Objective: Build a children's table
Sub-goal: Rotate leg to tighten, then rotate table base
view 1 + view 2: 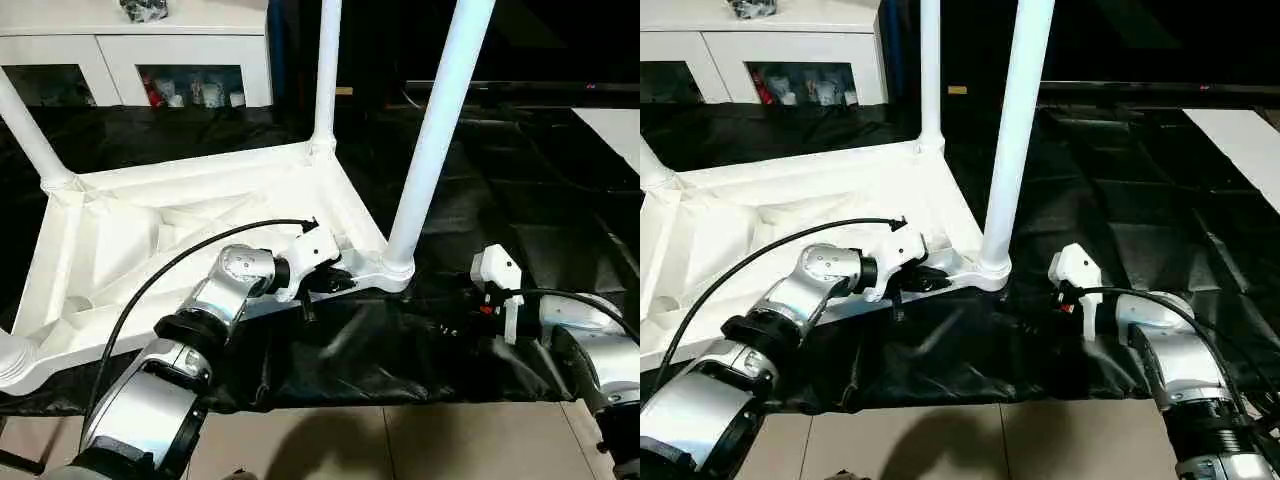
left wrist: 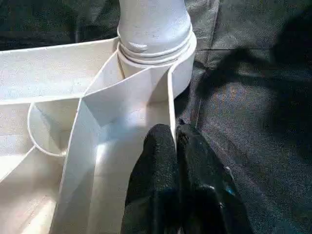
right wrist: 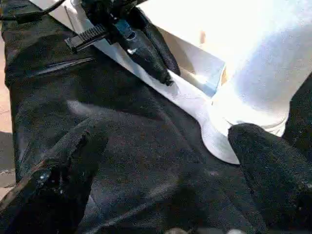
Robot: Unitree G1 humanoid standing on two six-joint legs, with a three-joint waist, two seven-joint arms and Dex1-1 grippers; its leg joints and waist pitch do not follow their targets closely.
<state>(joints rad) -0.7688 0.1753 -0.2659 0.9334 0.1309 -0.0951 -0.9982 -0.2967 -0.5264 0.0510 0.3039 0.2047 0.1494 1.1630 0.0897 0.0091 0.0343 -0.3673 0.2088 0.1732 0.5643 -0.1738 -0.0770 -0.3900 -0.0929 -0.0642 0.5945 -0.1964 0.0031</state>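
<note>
Two grippers flank our upturned tabletop (image 1: 180, 230) on the black cloth (image 1: 400, 340): our left gripper (image 2: 176, 134), fingers closed, grips the near rim beside the corner leg (image 1: 440, 130); our right gripper (image 3: 161, 165), spread wide and empty, sits at three o'clock over bare cloth.

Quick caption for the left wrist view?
Left gripper closed on the upturned tabletop's rim beside a seated leg.

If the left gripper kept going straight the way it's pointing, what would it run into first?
Most likely the leg standing in the tabletop's corner socket. The left gripper grips the tabletop rim and points at that corner; depth is hard to judge.
</note>
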